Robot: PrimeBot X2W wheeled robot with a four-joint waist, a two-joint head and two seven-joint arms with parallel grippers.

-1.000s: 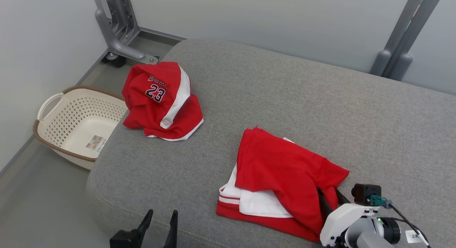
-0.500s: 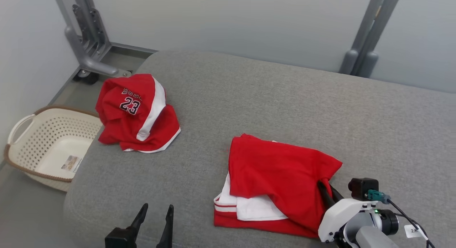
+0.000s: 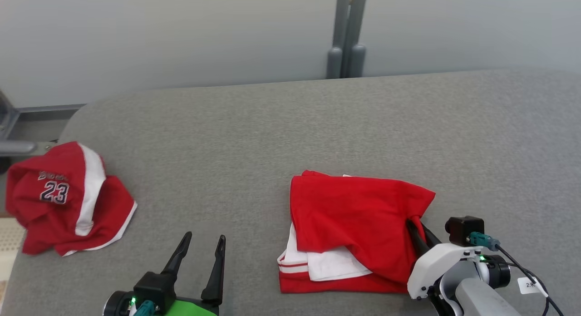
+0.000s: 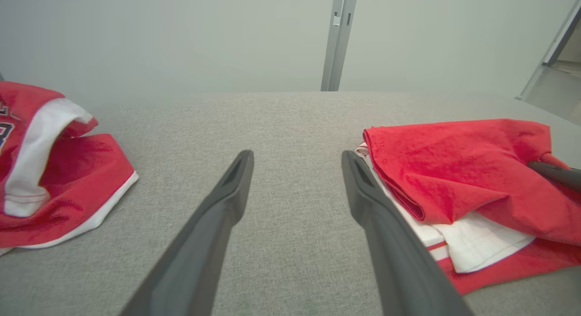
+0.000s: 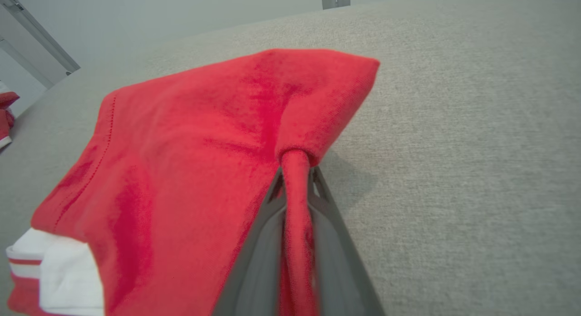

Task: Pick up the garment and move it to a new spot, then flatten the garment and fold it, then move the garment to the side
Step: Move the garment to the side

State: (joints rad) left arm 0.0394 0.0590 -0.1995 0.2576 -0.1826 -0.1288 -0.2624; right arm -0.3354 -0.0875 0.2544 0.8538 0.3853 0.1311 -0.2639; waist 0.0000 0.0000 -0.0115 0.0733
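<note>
A folded red and white garment (image 3: 354, 225) lies on the grey cushion (image 3: 317, 130), right of centre. My right gripper (image 3: 417, 227) is shut on a bunched fold at the garment's (image 5: 190, 148) near right edge; in the right wrist view the red cloth is pinched between the two fingers (image 5: 327, 225). My left gripper (image 3: 203, 243) stands open above bare cushion to the left of the garment (image 4: 458, 170), its fingers (image 4: 227, 202) apart with nothing between them.
A second red and white garment (image 3: 63, 198) with the number 23 lies crumpled at the cushion's left end, also in the left wrist view (image 4: 50, 170). A grey wall and a metal post (image 3: 347, 34) stand behind the cushion.
The head camera has swung right, so the scene shifted left and the basket mostly left the view. My right gripper closed on the garment's edge. The left gripper stayed open.
</note>
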